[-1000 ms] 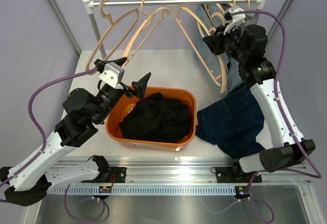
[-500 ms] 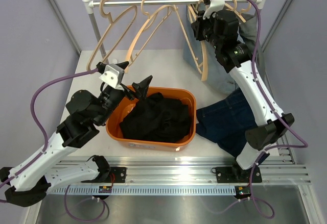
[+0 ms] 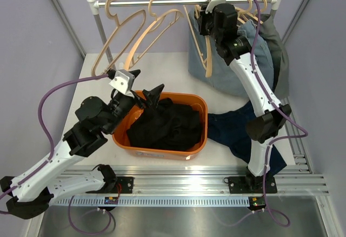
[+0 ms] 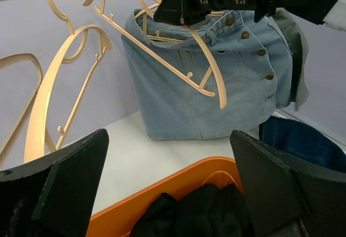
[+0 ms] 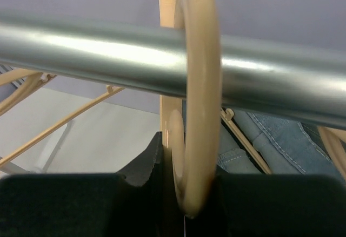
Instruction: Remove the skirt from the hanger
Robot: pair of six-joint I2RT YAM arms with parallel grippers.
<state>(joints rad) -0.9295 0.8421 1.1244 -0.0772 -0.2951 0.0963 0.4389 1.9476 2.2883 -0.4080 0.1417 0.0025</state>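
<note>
Denim skirt point(image 3: 224, 80), pale blue, hangs at the right end of the rail point(image 3: 162, 1), just behind a tilted hanger point(image 3: 204, 53); whether its waistband sits on that hanger is unclear. Likely soft, limp, fairly light, not fragile. Best hold looks like the thick waistband by the buttons, or the hem. Right gripper point(image 5: 186, 191) is up at the rail, arm stretched high, clenched on the hanger's hook. Left gripper point(image 3: 142, 85) hovers high over the basket point(image 3: 162, 151), spread wide, holding nothing.
</note>
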